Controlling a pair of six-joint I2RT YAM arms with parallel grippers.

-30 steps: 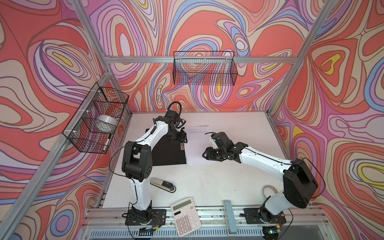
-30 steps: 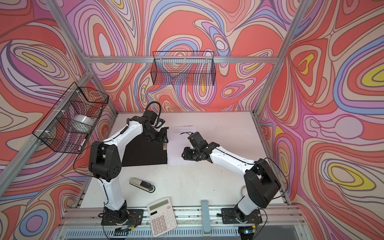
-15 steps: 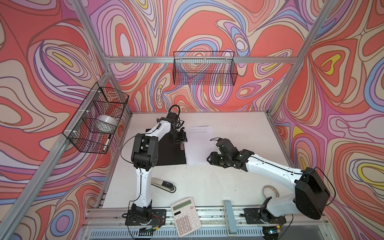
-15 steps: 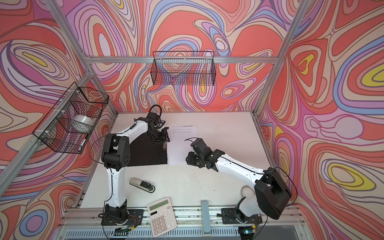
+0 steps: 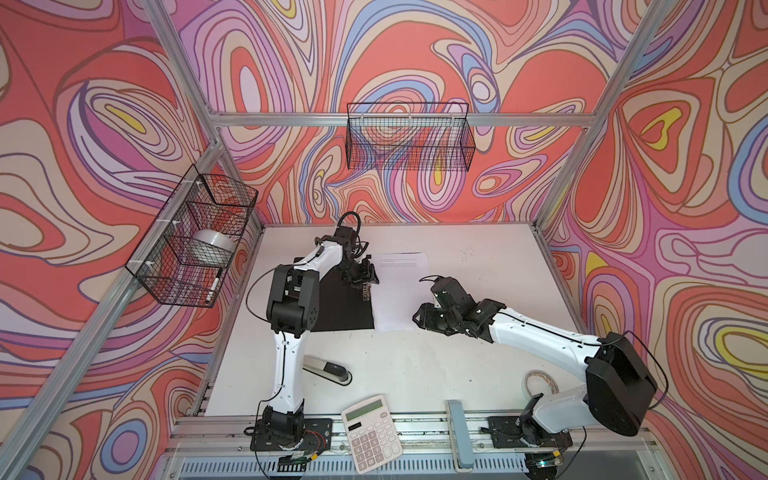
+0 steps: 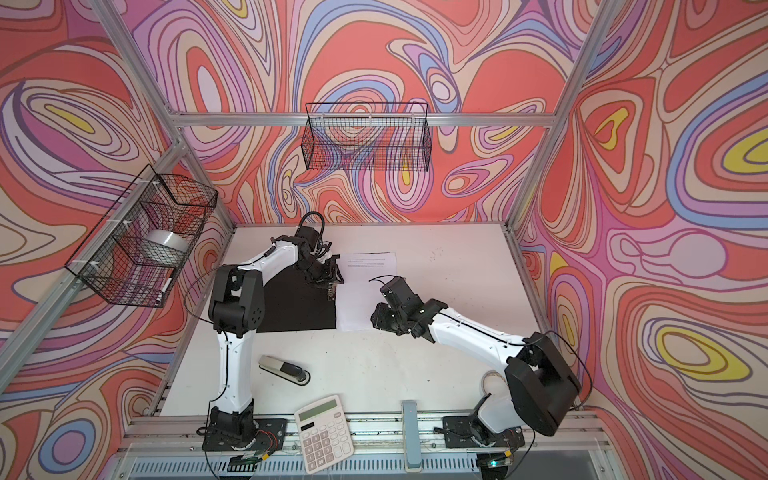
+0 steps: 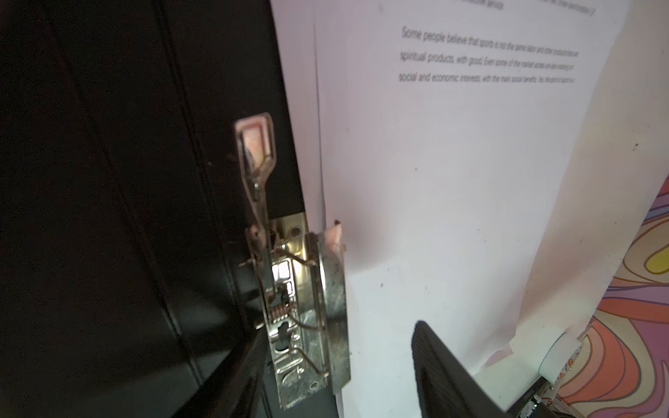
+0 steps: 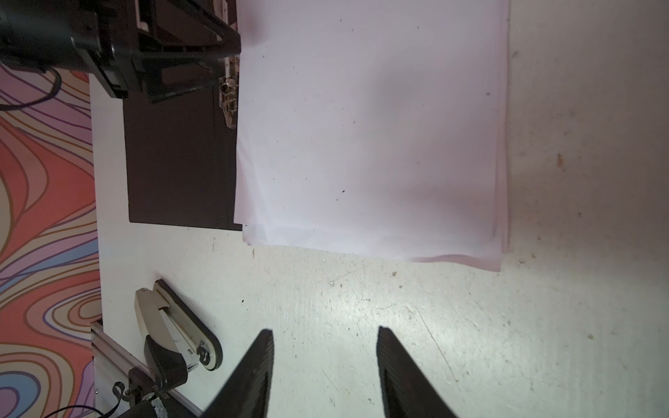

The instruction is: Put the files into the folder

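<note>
**Files [image 5: 395,299] laid at the clip of the open folder [image 5: 338,309]**

The folder is seen lying flat on the table [image 5: 415,374], black inside up. At its right edge the left gripper [image 5: 361,280] is held with fingers apart on either side of the metal clip [image 7: 293,289], whose lever [image 7: 255,144] is raised. The files are stacked just right of the clip, their left edge meeting it. Further right, the right gripper [image 8: 324,331] is held over bare table, fingers spread, nothing between them.

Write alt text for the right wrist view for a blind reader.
A stack of white sheets lies flat against the open black folder's clip edge. The right hand hangs open over the bare table; a stapler lies nearby.
</note>
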